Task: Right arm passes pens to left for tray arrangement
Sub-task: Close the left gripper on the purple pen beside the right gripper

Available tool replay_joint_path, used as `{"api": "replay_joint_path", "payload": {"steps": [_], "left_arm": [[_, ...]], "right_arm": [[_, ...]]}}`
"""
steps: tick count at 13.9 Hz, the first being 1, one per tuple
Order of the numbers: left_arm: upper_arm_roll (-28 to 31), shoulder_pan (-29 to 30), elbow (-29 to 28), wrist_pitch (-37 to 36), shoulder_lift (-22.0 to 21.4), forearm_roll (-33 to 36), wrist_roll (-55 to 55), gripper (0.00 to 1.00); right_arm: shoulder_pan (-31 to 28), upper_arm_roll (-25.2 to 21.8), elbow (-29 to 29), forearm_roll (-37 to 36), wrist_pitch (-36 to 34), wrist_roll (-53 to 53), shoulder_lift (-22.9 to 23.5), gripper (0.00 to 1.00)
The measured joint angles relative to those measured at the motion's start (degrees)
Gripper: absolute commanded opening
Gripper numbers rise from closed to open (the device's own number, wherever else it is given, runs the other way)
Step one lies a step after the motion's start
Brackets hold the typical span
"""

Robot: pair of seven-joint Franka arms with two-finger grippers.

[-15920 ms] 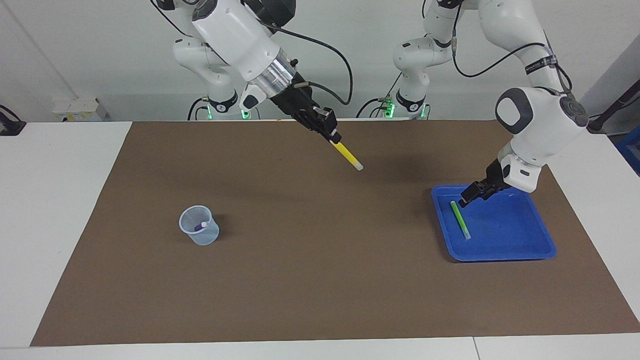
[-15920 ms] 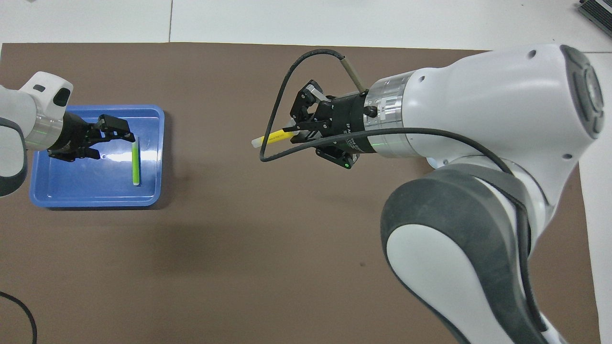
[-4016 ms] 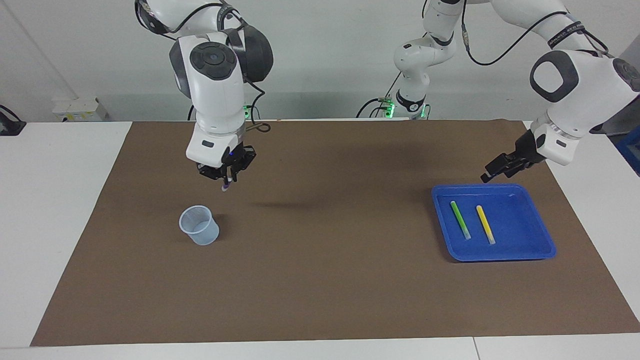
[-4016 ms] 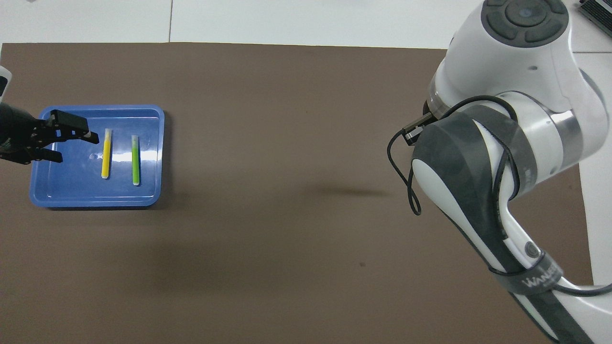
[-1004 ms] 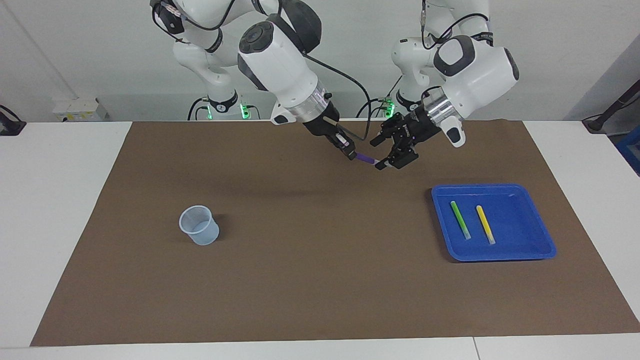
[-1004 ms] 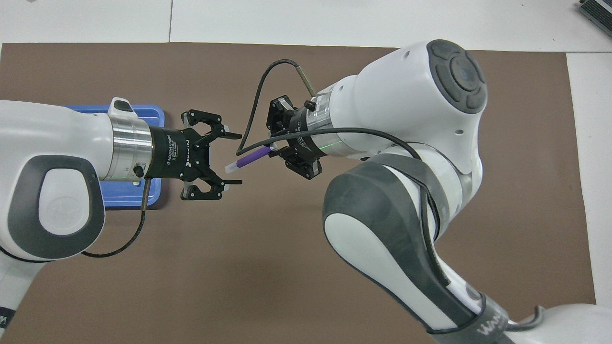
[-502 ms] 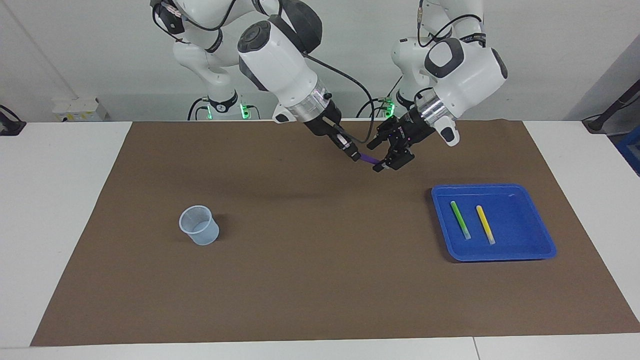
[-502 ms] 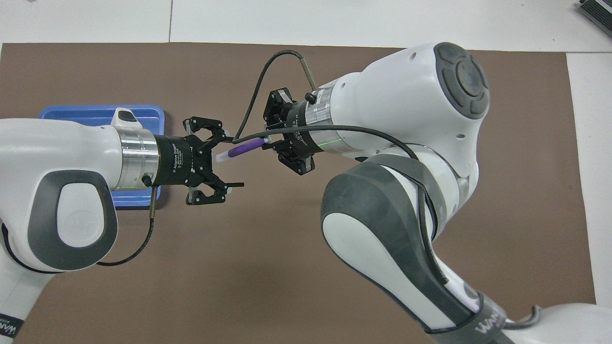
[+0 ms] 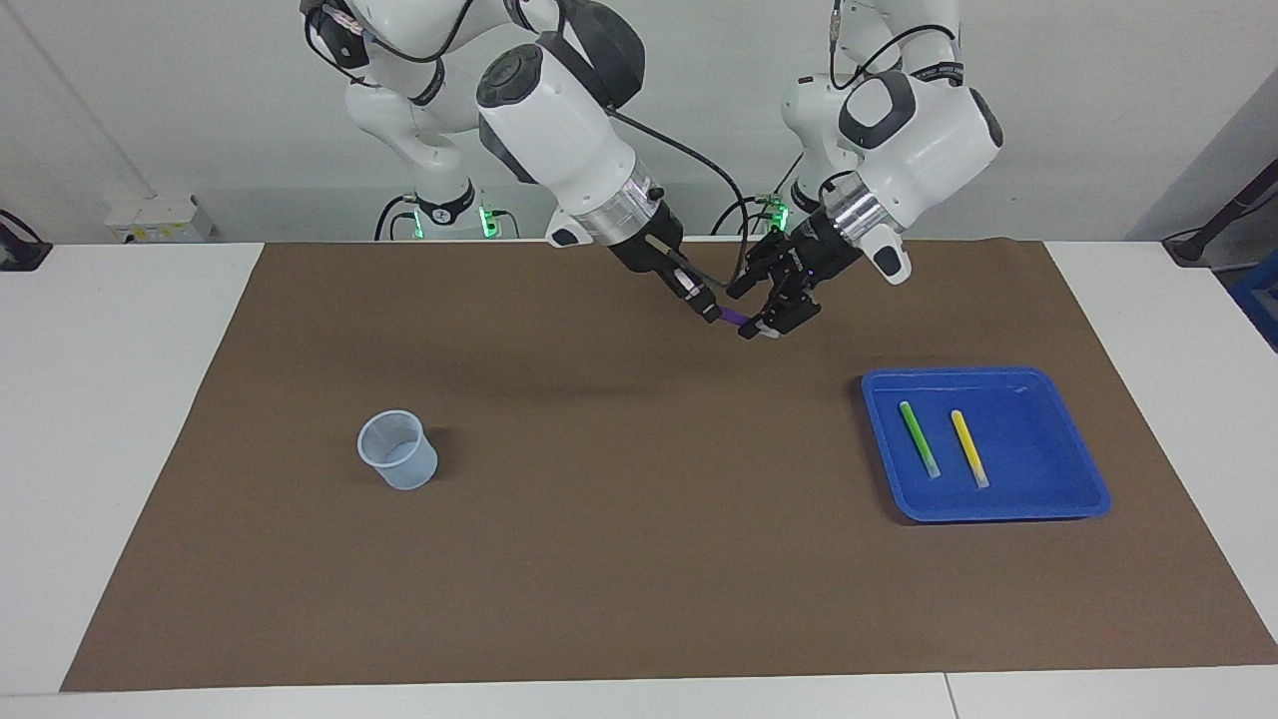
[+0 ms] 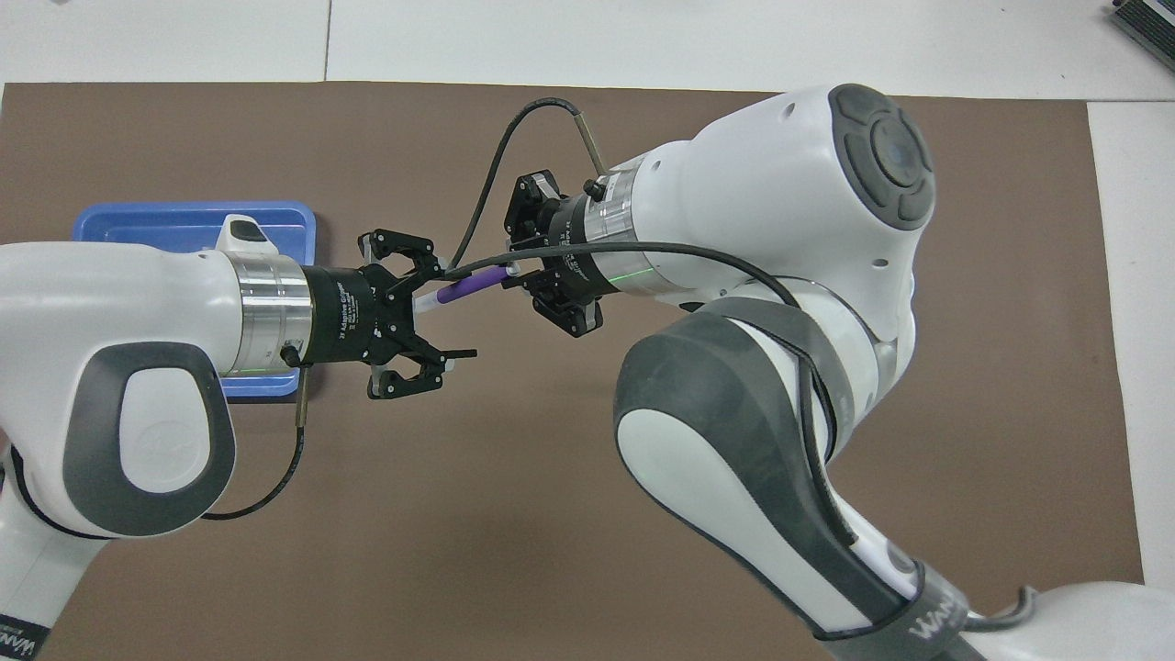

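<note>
The right gripper (image 9: 711,313) is clamped on the purple pen (image 10: 464,287) above the brown mat (image 9: 599,519). The left gripper (image 10: 441,308), fingers apart around the pen's whitish end, bears partly legible "Adaptive Gripper" lettering. The green pen (image 9: 919,438) and yellow pen (image 9: 968,448) lie in the blue tray (image 9: 1038,499).

White worktop (image 9: 120,419) covered over most of its surface by a brown mat (image 9: 639,559). Plain pale grey-white wall (image 9: 200,90) at the robots' end. A small white box (image 9: 160,218) sits at the wall edge of the worktop, toward the right arm's end. Lighting even and diffuse; shadows on the mat soft.
</note>
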Motion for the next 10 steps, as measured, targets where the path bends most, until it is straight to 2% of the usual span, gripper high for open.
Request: {"api": "replay_joint_path", "payload": {"steps": [2,3,9,10], "left_arm": [[0.22,0.03,0.00,1.16,0.00,0.00,-0.01,0.20],[0.33,0.05,0.01,1.62,0.00,0.00,-0.01,0.01],[0.50,0.16,0.03,2.17,0.06,-0.02,-0.75,0.00],[0.51,0.16,0.04,2.17,0.05,-0.02,-0.76,0.00]], "right_arm": [[0.01,0.13,-0.22,0.00,-0.38,0.00,0.00,0.00],[0.03,0.22,-0.33,0.02,-0.50,0.00,0.00,0.00],[0.10,0.32,-0.45,0.29,-0.50,0.09,-0.05,0.00],[0.10,0.32,-0.45,0.29,-0.50,0.09,-0.05,0.31]]}}
